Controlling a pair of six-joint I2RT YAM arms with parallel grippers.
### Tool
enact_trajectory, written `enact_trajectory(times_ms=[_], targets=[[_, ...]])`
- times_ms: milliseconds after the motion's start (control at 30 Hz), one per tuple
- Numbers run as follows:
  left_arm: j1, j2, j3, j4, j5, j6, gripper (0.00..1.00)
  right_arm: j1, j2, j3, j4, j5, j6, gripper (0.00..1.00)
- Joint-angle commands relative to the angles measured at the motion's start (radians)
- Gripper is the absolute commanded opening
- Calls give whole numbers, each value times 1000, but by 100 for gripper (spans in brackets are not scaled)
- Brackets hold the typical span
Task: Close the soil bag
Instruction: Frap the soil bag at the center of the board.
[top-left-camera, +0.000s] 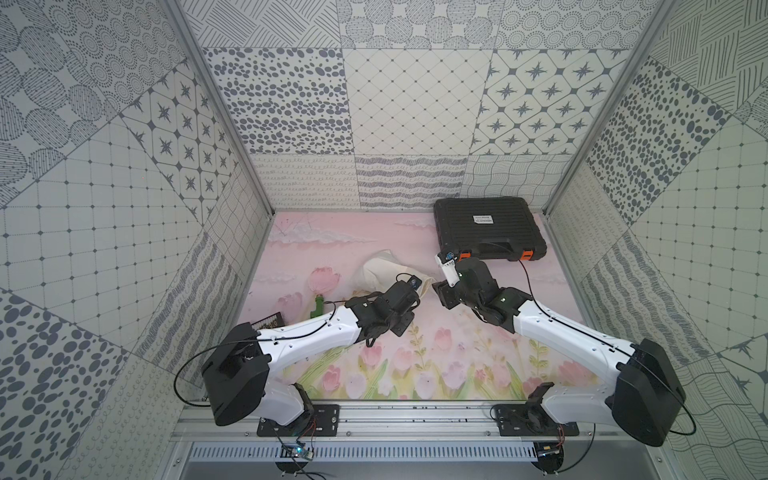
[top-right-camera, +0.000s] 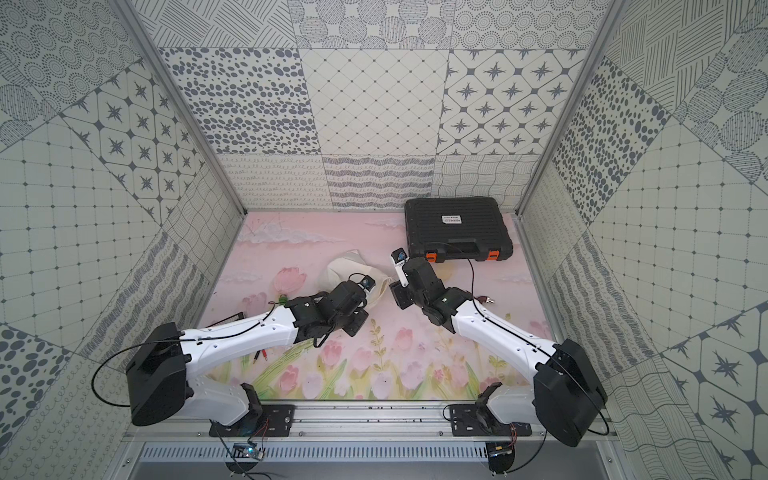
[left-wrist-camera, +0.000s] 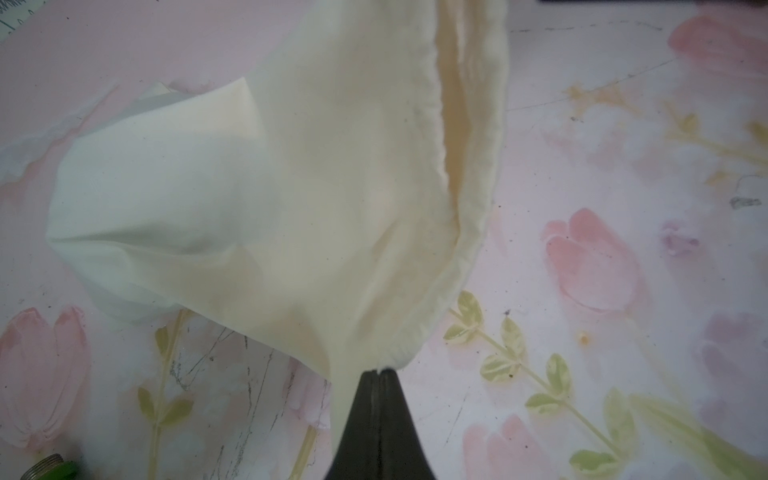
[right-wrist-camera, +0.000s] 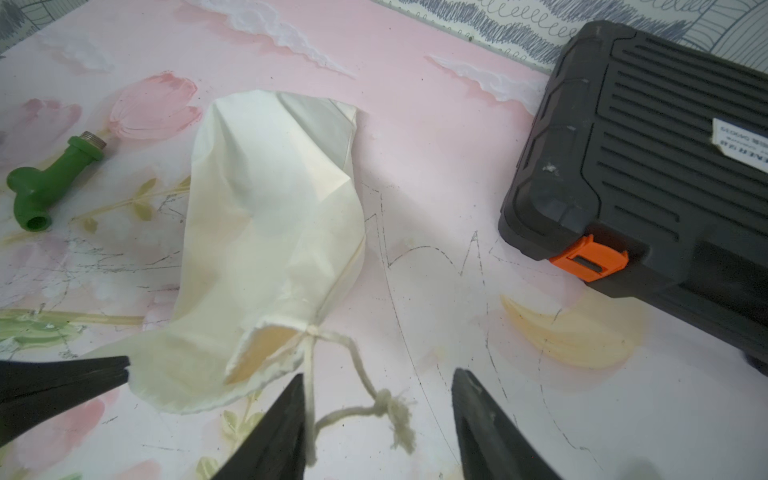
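Observation:
The soil bag (top-left-camera: 380, 270) (top-right-camera: 343, 270), a cream cloth sack, lies on the pink flowered mat between both arms. In the left wrist view my left gripper (left-wrist-camera: 380, 370) is shut on the gathered hem at the bag's (left-wrist-camera: 291, 187) mouth, lifting that edge. The mouth (right-wrist-camera: 266, 349) gapes partly open, and its pale cord (right-wrist-camera: 357, 374) trails out to a frayed knot (right-wrist-camera: 388, 403). My right gripper (right-wrist-camera: 378, 374) is open, with the knot up in the air between its fingers. One cord strand runs along the inner side of one finger (right-wrist-camera: 286, 415).
A black ribbed case (top-left-camera: 488, 226) (right-wrist-camera: 665, 145) with orange latches sits at the back right, close to the right arm. A green pipe fitting (right-wrist-camera: 45, 183) (top-left-camera: 318, 305) lies left of the bag. A dark flat object (top-left-camera: 270, 322) rests by the left wall.

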Motion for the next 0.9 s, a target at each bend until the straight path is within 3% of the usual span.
enact_trajectory(times_ms=[0,367,467,567,667,867], targets=[[9,-14,-2,-4,8,15,0,2,1,24,23,59,-23,54],[9,-17,2,-7,17,24,0,3,86,92,24,-36,-90,51],[10,-22,0,-6,18,23,0,-4,102,101,24,-40,-102,39],[14,-33,-6,-11,4,22,0,-34,77,93,24,-53,-101,15],[31,-48,-18,-24,-21,11,0,-87,9,84,21,-75,-90,1],[77,-91,-58,-42,-51,-31,0,-136,-82,131,-26,-118,-64,0]])
